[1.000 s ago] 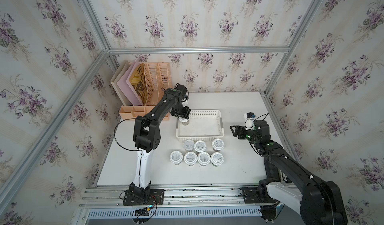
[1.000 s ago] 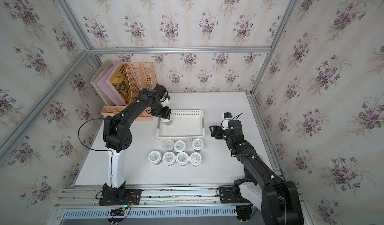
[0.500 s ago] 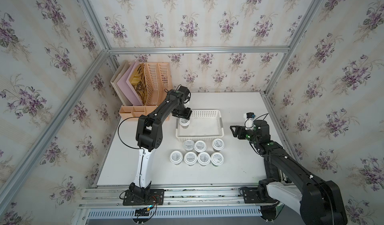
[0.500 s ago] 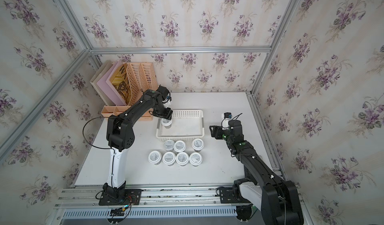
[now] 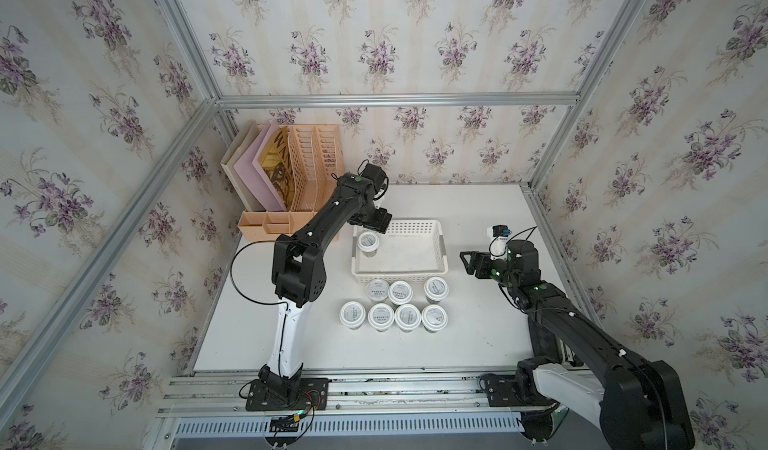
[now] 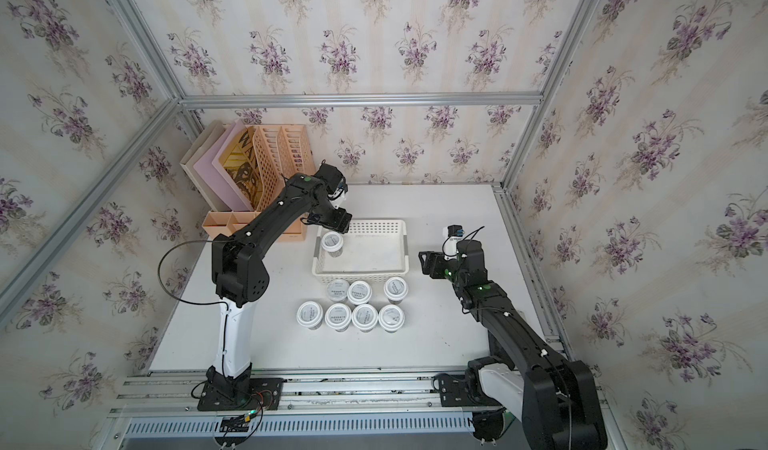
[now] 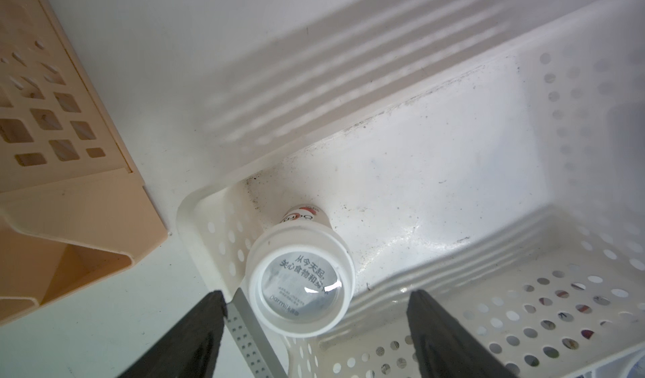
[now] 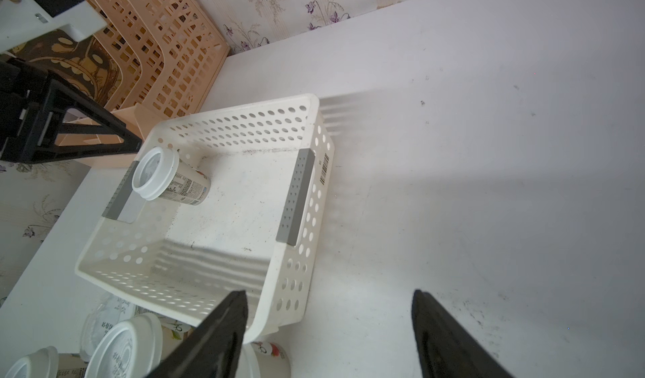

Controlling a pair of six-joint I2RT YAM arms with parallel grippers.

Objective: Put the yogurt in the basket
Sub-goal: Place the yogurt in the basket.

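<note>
One yogurt (image 5: 368, 242) (image 6: 332, 242) (image 7: 300, 289) (image 8: 157, 177) stands inside the white basket (image 5: 415, 224) (image 6: 382, 227) (image 7: 558, 289) (image 8: 244, 121), in its far-left corner by a grey strip. My left gripper (image 5: 376, 223) (image 6: 332, 221) (image 7: 316, 294) hangs just above that cup, open, its fingers clear of the lid. Several more yogurt cups (image 5: 400, 292) (image 6: 359, 292) (image 8: 122, 345) stand in two rows on the table in front of the basket. To the right of the basket, my right gripper (image 5: 467, 261) (image 6: 426, 263) (image 8: 328, 294) is open and empty above the table.
A peach slatted file organizer (image 5: 307, 169) (image 6: 274, 157) (image 8: 167, 44) with folders stands at the back left, close to the basket's left end. Its low peach tray (image 7: 69, 201) lies beside the basket's corner. Wallpapered walls and aluminium frame bars enclose the table.
My left gripper has opened and let go of the yogurt, which now stands in the basket's far-left corner. The right arm has not moved.
</note>
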